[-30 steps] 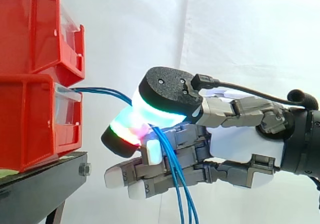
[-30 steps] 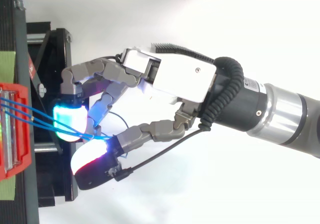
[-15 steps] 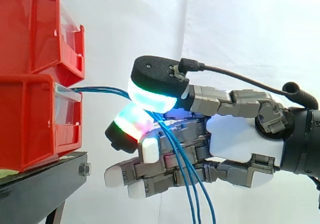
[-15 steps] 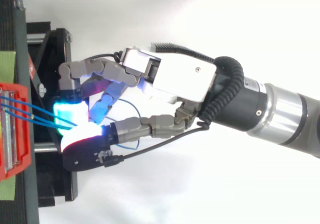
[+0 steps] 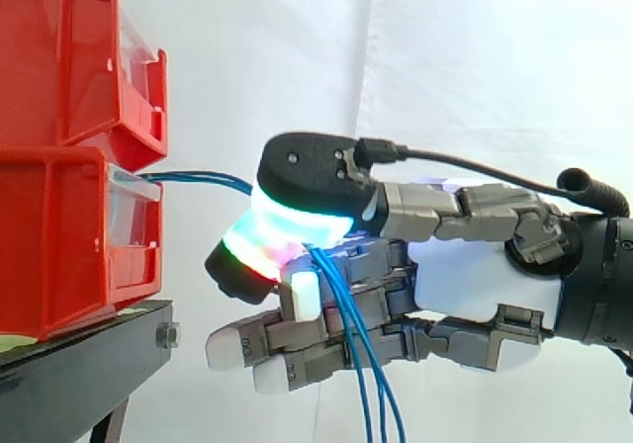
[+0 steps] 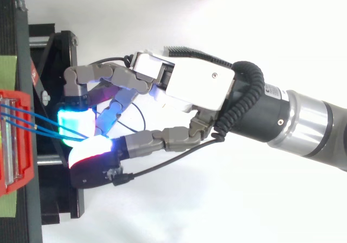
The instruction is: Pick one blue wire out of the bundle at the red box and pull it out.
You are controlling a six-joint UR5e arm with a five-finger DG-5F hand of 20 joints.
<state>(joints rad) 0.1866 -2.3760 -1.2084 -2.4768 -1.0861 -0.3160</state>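
My hand (image 5: 475, 280) is reaching in from the right, level with the lower red box (image 5: 59, 235) on its black stand (image 5: 79, 364), in front of a white curtain.

Over the last second my thumb (image 5: 312, 166) has been swinging towards the box, lifting and coming back down. A second ago it was standing about as high and slightly further back, with no clear gap under it. Now its cyan-glowing pad is pressing onto the green and red glowing fingertip (image 5: 247, 255) beneath it. I am judging from this that the pinch is closing and the grasp is nearly made, so the pull can follow.

The blue wires (image 5: 203, 178) are leaving the front of the red box, arching across the short gap and running in between my thumb and that fingertip. Below the pinch they are hanging down across my other fingers, which are lying fairly straight underneath. From above, the wires (image 6: 38, 132) are spreading apart at the box (image 6: 27, 167) and meeting at my pinch (image 6: 190, 85).

So my hand is clamping on the wires, narrow at the tips. I cannot tell whether I am holding one wire or several; several seem to be converging there, which could mean dragging more than one.
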